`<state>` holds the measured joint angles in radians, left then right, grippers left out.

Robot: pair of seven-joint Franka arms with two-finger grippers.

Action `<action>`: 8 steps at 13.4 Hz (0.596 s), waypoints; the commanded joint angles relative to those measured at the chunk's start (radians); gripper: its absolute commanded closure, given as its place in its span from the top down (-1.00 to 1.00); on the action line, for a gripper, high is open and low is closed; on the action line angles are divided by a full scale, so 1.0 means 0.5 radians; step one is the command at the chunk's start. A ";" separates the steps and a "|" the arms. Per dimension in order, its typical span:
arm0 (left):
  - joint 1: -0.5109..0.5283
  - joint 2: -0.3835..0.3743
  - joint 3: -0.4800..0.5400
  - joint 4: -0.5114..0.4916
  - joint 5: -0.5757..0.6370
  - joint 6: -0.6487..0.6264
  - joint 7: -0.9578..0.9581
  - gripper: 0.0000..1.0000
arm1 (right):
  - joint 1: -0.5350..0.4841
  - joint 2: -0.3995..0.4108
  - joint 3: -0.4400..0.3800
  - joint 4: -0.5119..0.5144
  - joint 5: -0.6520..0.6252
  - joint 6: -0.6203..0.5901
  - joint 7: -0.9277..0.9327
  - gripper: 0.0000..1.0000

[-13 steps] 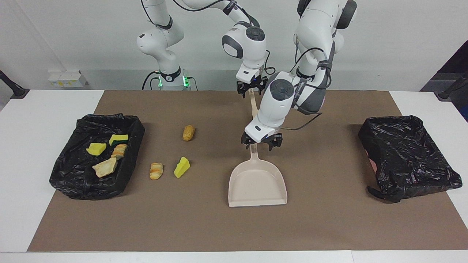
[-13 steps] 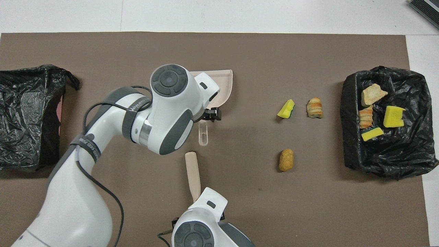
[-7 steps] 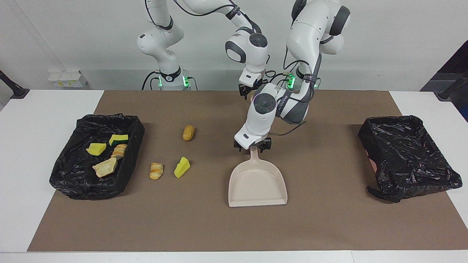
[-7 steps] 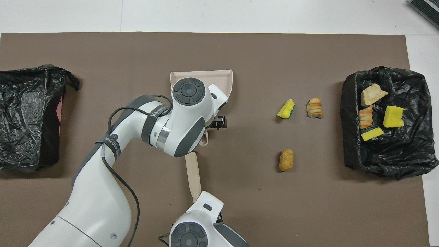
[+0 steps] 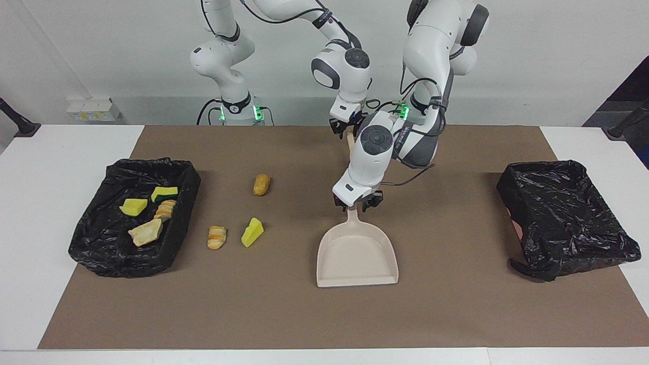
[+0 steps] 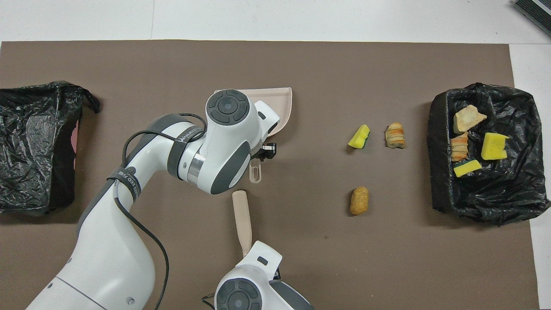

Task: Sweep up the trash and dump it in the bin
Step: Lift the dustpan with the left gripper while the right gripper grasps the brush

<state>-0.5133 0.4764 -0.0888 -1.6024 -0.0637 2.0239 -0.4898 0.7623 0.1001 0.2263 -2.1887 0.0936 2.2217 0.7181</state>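
Left gripper [image 5: 358,202], wrist pitched down, is closing around the dustpan [image 5: 357,256] handle at its 12 o'clock end. Right gripper [image 5: 346,127] low over brush [image 6: 242,215]; its grip cannot be told.

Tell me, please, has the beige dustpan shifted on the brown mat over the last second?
No. The beige dustpan lies in the same spot on the brown mat, its open edge just as far from the mat's edge farthest from the robots.

Facing camera: mounted high across the table, looking toward both robot bases. Overhead camera: set above the robots' end, looking steeply down and forward (half a turn from the first). Both cover the brown mat [image 5: 456,304] and the dustpan [image 5: 357,256].
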 commanded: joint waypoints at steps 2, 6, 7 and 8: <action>0.054 -0.063 -0.009 0.002 -0.011 -0.072 0.120 -1.00 | 0.000 -0.019 -0.002 -0.028 0.034 0.054 -0.001 -0.83; 0.238 -0.244 -0.009 -0.023 -0.011 -0.279 0.701 -1.00 | -0.003 -0.040 -0.005 -0.019 0.034 0.057 0.165 -1.00; 0.302 -0.299 -0.006 -0.020 0.011 -0.402 1.062 -1.00 | -0.009 -0.074 -0.008 -0.022 0.034 0.051 0.226 -1.00; 0.385 -0.369 0.003 -0.026 0.041 -0.494 1.342 -1.00 | -0.018 -0.096 -0.008 -0.022 0.034 0.039 0.254 -1.00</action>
<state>-0.3831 0.3664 -0.0849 -1.5982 -0.0585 1.8576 -0.0317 0.7619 0.0934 0.2234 -2.1864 0.0945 2.2334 0.8054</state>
